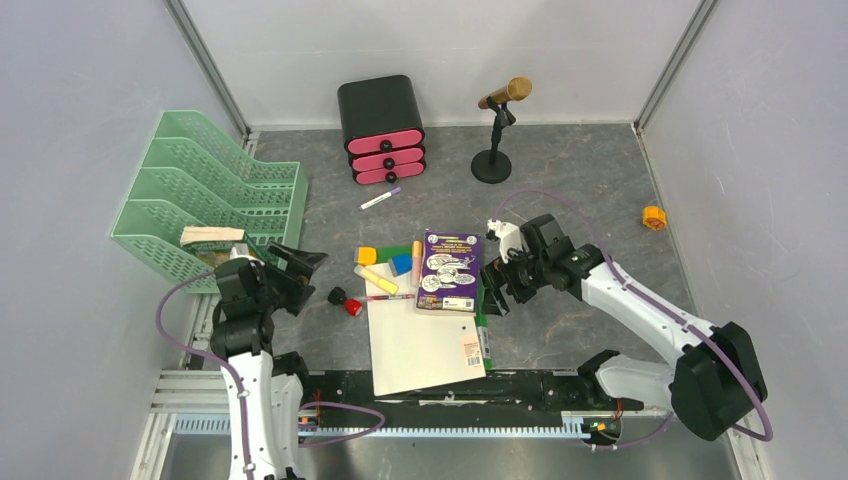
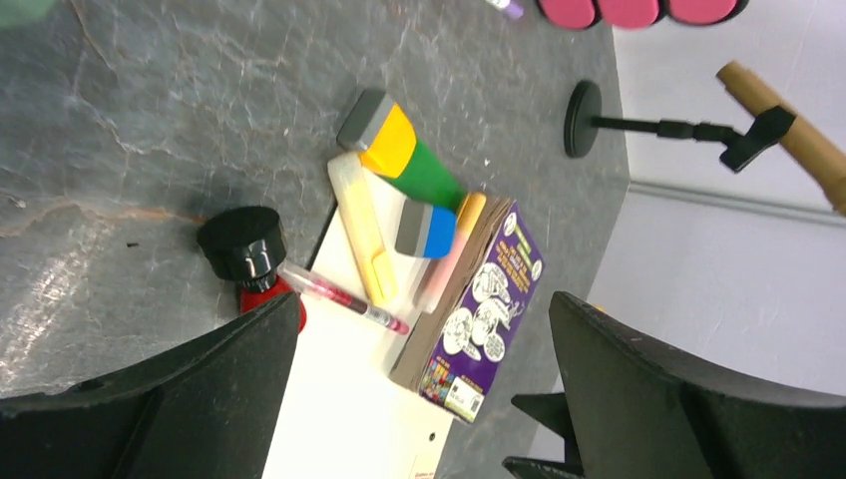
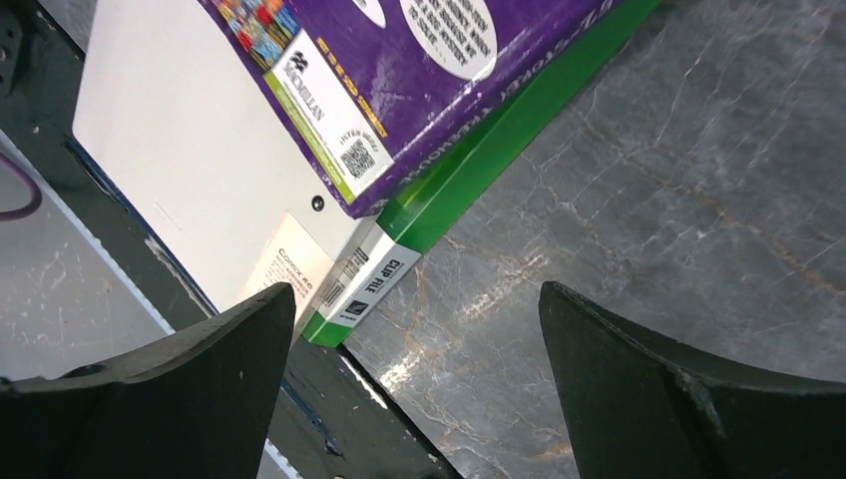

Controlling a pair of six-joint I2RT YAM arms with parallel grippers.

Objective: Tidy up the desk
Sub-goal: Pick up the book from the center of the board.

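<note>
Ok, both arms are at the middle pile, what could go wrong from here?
The right gripper, fingers open, sits by the purple book, which lies on the green clip file; closing there may catch both or drag the stack.
The markers lie beside the book, so shifting it could scatter them.
The white pad seems to overhang the desk at its near edge; a push might slide it off.

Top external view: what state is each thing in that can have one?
Drawer box, all three pink drawers shut.
Purple book, closed, lying flat.
Red bottle, capped, lying on the desk.
Microphone stand, upright.
Left gripper, open, empty.
Right gripper, open, empty.
</note>
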